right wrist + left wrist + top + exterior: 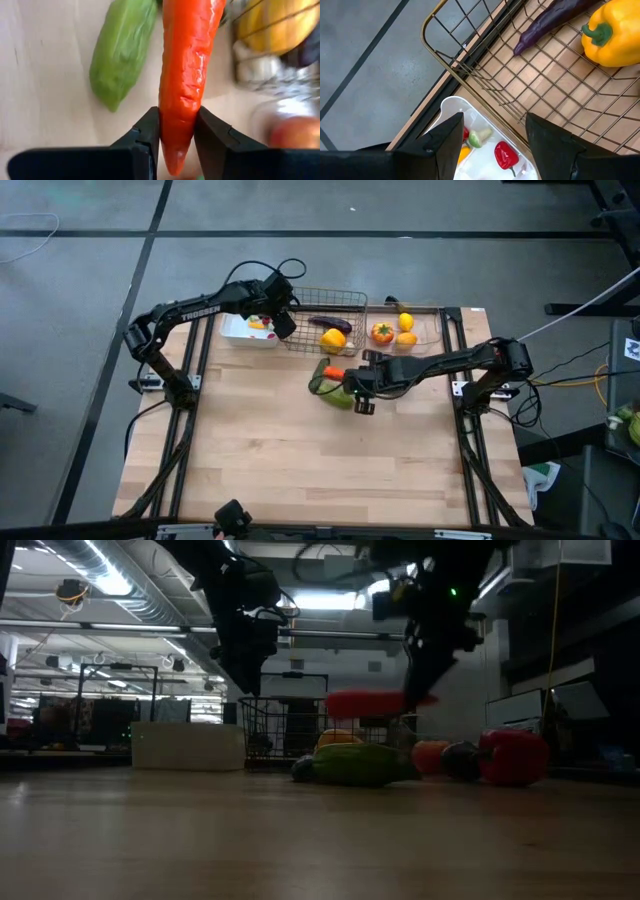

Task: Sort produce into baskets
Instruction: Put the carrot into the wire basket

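You had a pale wooden table (300,460) under you and a dim hall with ceiling lights behind it. Your right gripper (176,131) was clamped on the carrot (185,65), raised above the green cucumber (122,47), near the wire basket (345,298). The left wrist view showed your left gripper (492,132) spread wide over the white tray (485,160), beside that basket's eggplant (555,20) and yellow pepper (615,32).

The two slim black jointed arms are made of dark flat links and boxy joints. The left black arm (195,310) carries white letters "TROSSEN" on its upper link. A thin black cable loops above its wrist. The right black arm (455,362) looks the same, with blocky, flat matte black fingers (145,135)
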Robot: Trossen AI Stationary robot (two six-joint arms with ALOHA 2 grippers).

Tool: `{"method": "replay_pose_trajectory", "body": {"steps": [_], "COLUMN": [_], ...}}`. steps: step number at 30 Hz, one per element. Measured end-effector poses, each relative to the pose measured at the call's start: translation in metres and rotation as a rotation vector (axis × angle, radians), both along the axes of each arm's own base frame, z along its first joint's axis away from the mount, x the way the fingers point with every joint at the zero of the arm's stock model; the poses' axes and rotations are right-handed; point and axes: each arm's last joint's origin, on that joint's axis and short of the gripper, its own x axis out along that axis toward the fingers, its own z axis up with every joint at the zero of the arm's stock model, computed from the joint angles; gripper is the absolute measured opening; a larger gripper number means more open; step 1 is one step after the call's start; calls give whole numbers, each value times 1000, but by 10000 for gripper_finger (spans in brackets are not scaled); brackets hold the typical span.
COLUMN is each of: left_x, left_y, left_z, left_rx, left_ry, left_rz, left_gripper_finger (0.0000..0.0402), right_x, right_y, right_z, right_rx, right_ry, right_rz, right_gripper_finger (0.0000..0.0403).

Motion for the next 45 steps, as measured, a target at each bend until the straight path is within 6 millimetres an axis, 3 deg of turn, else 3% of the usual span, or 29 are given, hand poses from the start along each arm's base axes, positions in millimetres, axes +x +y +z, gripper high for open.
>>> {"method": "replay_pose_trajectory", "body": {"steps": [5, 11, 20, 28, 37, 45], "left_x": [0, 0, 0, 0, 0, 0], "left_y": [0, 0, 0, 0, 0, 0], "left_z": [0, 0, 0, 0, 0, 0], "left_rx": [0, -1, 2, 1, 0, 0], "left_ry": [0, -2, -7, -9, -9, -9], "left_rz": [0, 4, 5, 8, 9, 9], "left_gripper_finger": [210, 210, 210, 210, 210, 210], "right_x": [7, 11, 5, 7, 9, 19], "right_y": [-6, -40, -107, -148, -189, -202], "right_z": [24, 35, 36, 43, 9, -23], "right_rx": [-130, -206, -83, -3, 15, 48], "right_ry": [-8, -24, -85, -279, -228, -181], "right_rz": [54, -2, -115, -105, -180, -197], "right_gripper_finger": [96, 96, 96, 96, 96, 96]}}
